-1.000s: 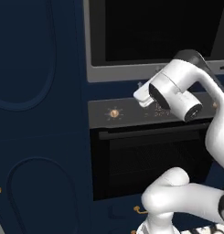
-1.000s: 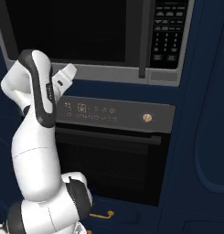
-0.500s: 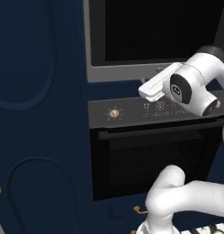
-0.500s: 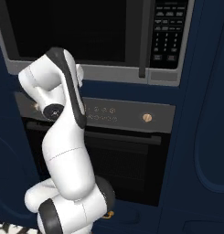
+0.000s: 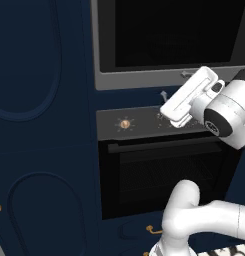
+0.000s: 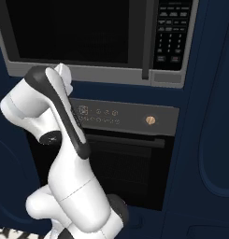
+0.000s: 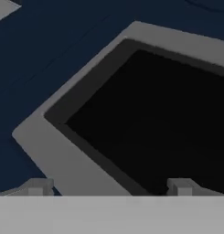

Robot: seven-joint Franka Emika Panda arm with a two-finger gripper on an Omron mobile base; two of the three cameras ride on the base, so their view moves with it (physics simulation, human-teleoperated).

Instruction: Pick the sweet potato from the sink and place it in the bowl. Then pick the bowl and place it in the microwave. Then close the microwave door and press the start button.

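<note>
Navy cabinets [image 5: 44,125] surround the microwave [image 6: 88,70], whose door [image 6: 74,30] lies shut, above a black oven [image 6: 134,163]. The end effector [image 7: 111,187] hangs before the microwave's lower frame, fingers [image 7: 38,186] spread wide, holding nothing.

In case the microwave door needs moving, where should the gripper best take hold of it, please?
Probably the upright dark bar at the right edge of the door, beside the keypad: come from the front, jaws either side of it, since it runs vertically.
</note>
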